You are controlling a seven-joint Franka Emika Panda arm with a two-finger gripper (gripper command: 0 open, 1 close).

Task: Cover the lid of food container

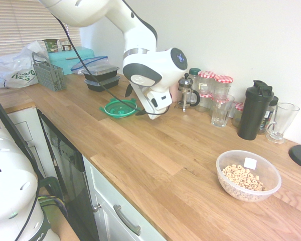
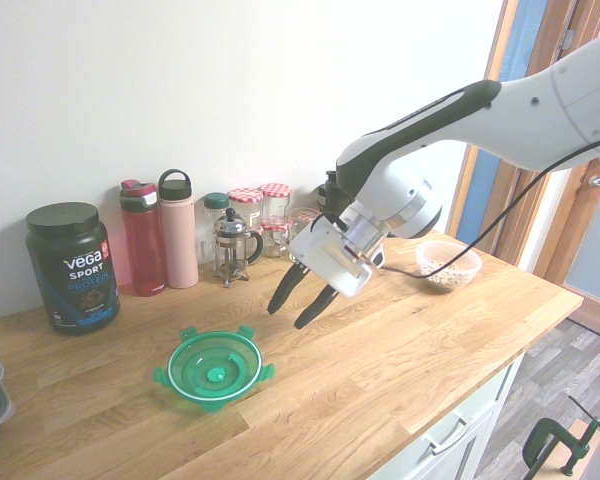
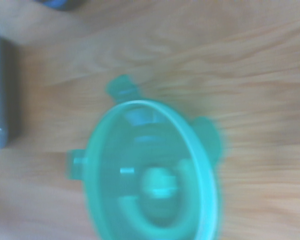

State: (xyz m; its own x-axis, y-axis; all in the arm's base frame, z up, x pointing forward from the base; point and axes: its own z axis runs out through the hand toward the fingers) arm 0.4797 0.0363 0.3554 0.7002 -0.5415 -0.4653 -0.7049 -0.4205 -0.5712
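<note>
While seen from the first exterior view: the round translucent green plastic lid [image 1: 119, 108] lies on the wooden bench [image 1: 155, 160], partly behind the white arm's wrist; the round clear plastic bowl of cereal rings [image 1: 248, 175] sits well apart, uncovered.
Second exterior view: the fingers [image 2: 299, 297] stand apart, empty, tilted towards the lid [image 2: 214, 366], above and beside it, not touching.
Room: pale wall, bottles and jars along it.
Wrist view: lid [image 3: 152, 177] blurred, on wood grain.
</note>
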